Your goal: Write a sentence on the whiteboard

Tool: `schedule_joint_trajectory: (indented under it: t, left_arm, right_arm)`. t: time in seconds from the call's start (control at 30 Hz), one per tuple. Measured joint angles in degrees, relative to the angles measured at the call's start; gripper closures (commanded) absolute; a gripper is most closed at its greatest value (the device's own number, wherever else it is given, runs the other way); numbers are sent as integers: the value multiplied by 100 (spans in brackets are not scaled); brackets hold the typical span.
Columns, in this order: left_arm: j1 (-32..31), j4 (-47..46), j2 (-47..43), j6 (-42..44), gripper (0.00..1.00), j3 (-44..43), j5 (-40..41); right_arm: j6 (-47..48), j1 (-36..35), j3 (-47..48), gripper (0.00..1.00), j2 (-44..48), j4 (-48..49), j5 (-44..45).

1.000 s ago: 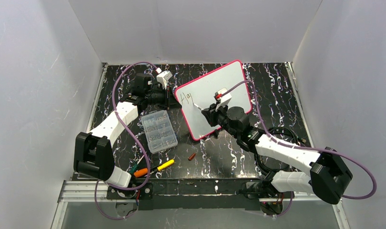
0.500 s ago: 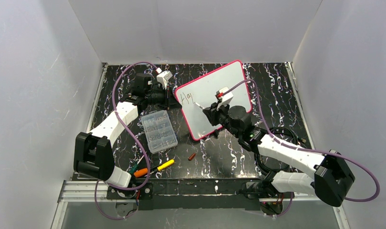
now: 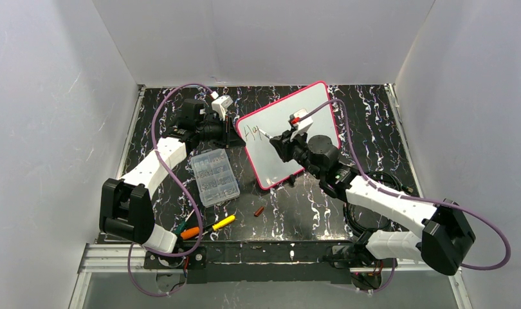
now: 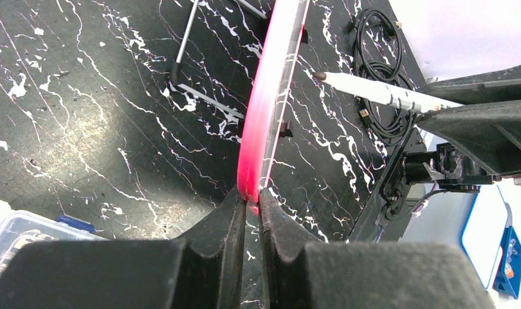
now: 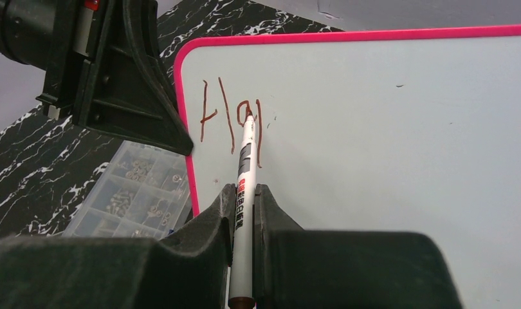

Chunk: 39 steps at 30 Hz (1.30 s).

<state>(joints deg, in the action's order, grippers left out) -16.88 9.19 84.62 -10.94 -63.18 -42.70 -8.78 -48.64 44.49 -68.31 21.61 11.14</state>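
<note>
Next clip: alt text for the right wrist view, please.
The right tool grips a white marker pen, its tip at brownish-red handwritten letters near the top left corner of a white rectangular whiteboard with a pink-red rim. The black left tool clamps the board's left edge; a clear plastic compartment box lies lower left.

Handwritten in thin brownish-red strokes near the far left corner of the whiteboard [image 5: 386, 135]: the start of the sentence [image 5: 231, 122], one short row close to the pink rim. Reads as a slanted "H", then a small "a", then a long downstroke just right of it; perhaps "Hal" or "Hay", cannot tell which. Shows from above only as a small scrawl. Printed along the barrel of the white marker [image 5: 244, 168], tip at the "a": a black block and a red band of characters, too small to read
</note>
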Motion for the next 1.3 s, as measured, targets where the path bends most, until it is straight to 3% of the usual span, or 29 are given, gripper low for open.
schedule_joint_trajectory:
  t: [1.3]
  left_arm:
    - [-4, 0, -4, 4, 100, 0, -4]
  right_arm:
    - [146, 94, 170, 99, -428, 409, 201]
